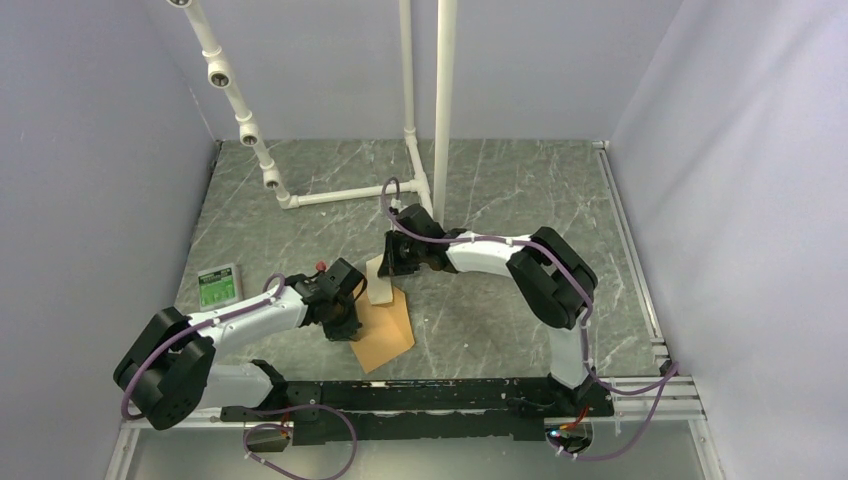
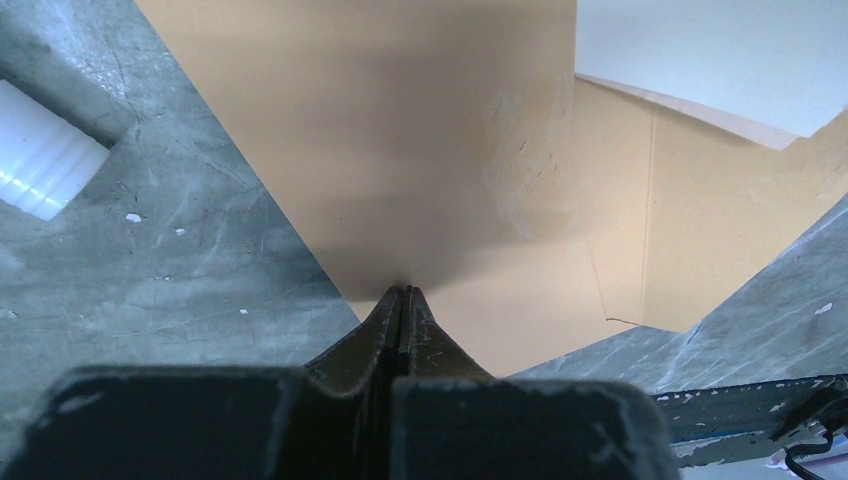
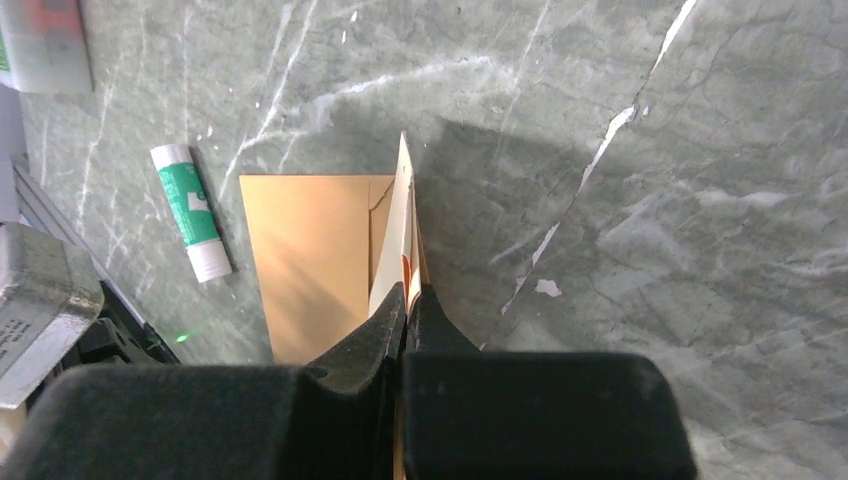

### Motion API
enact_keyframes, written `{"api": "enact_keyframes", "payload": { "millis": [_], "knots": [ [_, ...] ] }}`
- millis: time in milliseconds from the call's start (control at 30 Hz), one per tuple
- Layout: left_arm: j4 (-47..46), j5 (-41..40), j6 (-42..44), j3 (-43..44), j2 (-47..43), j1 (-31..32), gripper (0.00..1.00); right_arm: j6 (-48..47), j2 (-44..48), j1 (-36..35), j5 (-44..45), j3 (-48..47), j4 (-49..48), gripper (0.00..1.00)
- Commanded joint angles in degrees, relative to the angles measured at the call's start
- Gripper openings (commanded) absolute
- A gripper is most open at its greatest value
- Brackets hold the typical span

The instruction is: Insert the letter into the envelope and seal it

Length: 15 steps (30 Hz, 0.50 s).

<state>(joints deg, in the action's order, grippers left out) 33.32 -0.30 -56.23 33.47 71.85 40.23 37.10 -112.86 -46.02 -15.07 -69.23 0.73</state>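
Paper like this is light, floppy and easily creased: your right hand point(image 3: 405, 292) grips the letter point(image 3: 393, 240) by its edge, upright over the envelope point(image 3: 305, 250) lying on the table point(image 3: 650, 150), near whose left edge your left hand point(image 2: 403, 294) rests its closed fingertips.

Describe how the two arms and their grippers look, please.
Both arms have white links between bulky black joints: the left arm, the right arm. A thin purple cable runs along each. A small red knob sits near the left wrist. The left gripper and right gripper have black fingers that taper to a point, scuffed with pale flecks.
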Motion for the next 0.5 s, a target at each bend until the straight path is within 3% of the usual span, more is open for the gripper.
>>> {"api": "enact_keyframes", "payload": {
  "millis": [0,467],
  "knots": [
    [-1.15,-0.97,0.09,-0.36,1.05,0.45,0.03,1.01,-0.51,0.75,-1.31,-2.20,-3.68,0.00],
    [-2.79,-2.16,-2.19,-1.14,2.09,0.42,0.02,2.04,0.12,0.67,-13.34,1.29,2.72,0.00]
  ]
}}
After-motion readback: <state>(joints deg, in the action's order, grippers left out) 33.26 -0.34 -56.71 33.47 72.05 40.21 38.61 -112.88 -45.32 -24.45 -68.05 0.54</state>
